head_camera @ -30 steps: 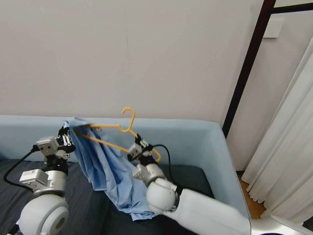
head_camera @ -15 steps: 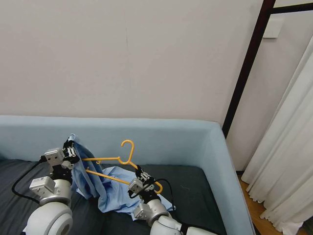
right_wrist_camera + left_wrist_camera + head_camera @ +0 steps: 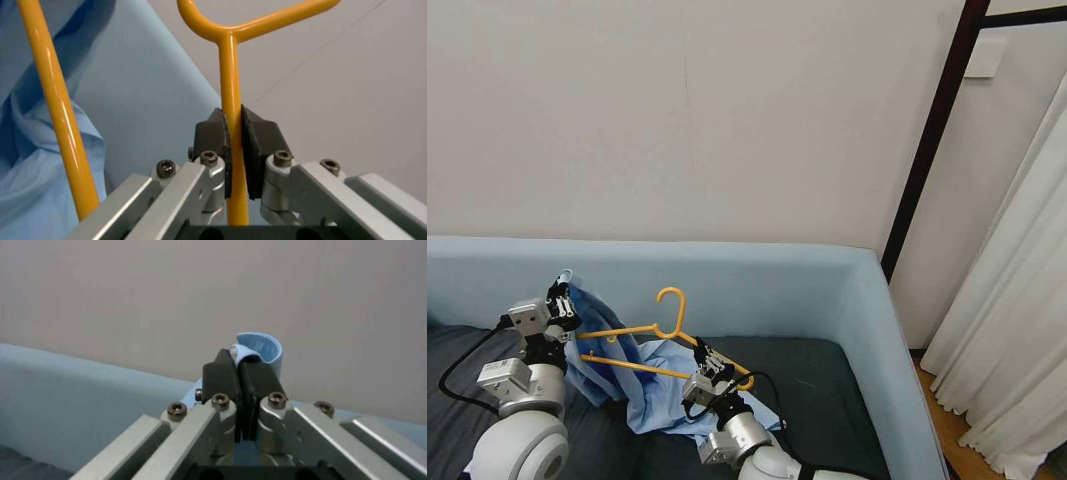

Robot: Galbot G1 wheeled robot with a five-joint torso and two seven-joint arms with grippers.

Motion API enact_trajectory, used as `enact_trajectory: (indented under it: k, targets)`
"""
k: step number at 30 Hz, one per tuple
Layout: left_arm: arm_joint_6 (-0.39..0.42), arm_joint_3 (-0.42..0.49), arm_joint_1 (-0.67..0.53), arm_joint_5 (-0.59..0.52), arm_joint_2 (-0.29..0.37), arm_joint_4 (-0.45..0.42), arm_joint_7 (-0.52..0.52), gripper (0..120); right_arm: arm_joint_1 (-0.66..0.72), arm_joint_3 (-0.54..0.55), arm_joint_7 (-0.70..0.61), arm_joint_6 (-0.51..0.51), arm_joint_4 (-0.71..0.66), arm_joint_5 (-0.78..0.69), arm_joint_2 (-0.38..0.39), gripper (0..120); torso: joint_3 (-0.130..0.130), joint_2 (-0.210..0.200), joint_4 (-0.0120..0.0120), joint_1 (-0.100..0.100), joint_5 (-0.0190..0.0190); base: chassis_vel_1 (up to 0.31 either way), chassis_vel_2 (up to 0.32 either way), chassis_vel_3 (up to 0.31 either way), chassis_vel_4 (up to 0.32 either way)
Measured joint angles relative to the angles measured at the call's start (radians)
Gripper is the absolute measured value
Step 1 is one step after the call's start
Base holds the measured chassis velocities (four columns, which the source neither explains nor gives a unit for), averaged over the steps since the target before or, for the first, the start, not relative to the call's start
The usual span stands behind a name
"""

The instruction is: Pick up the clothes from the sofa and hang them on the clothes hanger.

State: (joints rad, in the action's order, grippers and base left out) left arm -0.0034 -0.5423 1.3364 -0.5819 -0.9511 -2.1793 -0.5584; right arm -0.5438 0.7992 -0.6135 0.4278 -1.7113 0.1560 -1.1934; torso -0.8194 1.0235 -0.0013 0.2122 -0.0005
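Where the pale blue sofa (image 3: 807,285) crosses the lower left of the frame, the left gripper (image 3: 561,300) pinches a fold of the blue shirt (image 3: 649,390), fingers pressed together on the cloth. At lower centre, the right gripper (image 3: 711,370) clamps the orange hanger (image 3: 632,331) near its hook. The shirt drapes from the hanger onto the dark seat cushion (image 3: 817,370).

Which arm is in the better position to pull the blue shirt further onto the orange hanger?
Left, probably. The left gripper is shut on a fold of the blue shirt, so it can draw the cloth. The right gripper is shut on the orange hanger and has to steady it.
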Motion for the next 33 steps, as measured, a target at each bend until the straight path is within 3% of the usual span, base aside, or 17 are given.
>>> enact_trajectory:
  k: [8,11,21,27,33]
  targets:
    - [-0.022,0.035,0.053,0.059,-0.04,-0.057,0.036,0,0.05,0.014,-0.077,0.048,0.096,-0.111,-0.132,4,0.0,0.0,0.0002,0.0,-0.0001,0.0,0.0,0.0,0.0]
    - [-0.031,0.028,0.065,0.079,-0.042,-0.066,0.037,0,0.067,0.014,-0.096,0.07,0.103,-0.145,-0.149,4,0.0,0.0,0.0003,0.0,-0.0001,0.0,0.0,0.0,0.0]
    - [-0.037,-0.016,0.055,0.097,-0.022,-0.029,0.009,0,0.095,0.012,-0.143,0.142,0.067,-0.243,-0.093,4,0.0,0.0,-0.0002,0.0,0.0,0.0,0.0,0.0,0.0]
    - [-0.021,0.034,0.052,0.098,-0.045,-0.022,-0.003,0,0.105,-0.002,-0.202,0.172,0.052,-0.342,-0.077,4,0.0,0.0,-0.0001,0.0,0.0,0.0,0.0,0.0,0.0]
    - [-0.046,0.099,0.023,0.097,-0.075,0.001,0.034,0,0.106,0.002,-0.214,0.162,0.072,-0.36,-0.118,4,0.0,0.0,0.0001,0.0,-0.0002,0.0,0.0,0.0,0.0]
